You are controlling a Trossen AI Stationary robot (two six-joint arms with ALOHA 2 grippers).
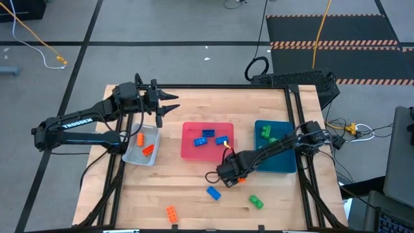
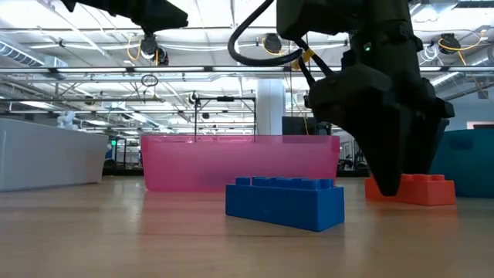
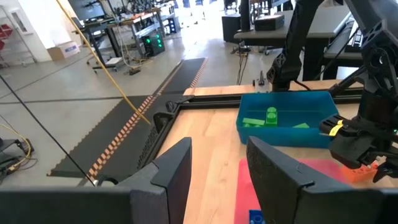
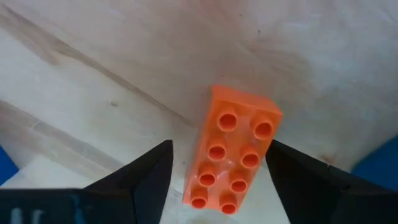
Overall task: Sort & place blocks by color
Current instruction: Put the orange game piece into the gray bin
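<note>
Your right gripper [image 4: 214, 180] is down at the table in front of the pink tray [image 1: 194, 153], fingers spread either side of an orange block [image 4: 233, 158], not pinching it. Left gripper [image 1: 169, 103] hovers above the table's far left, fingers apart, holding nothing. 2 orange blocks [image 1: 145, 145] sit in the grey tray [image 1: 132, 157]. Blue block [image 1: 213, 192], green block [image 1: 256, 202] and another orange one [image 1: 171, 213] lie loose near the front edge.
</note>
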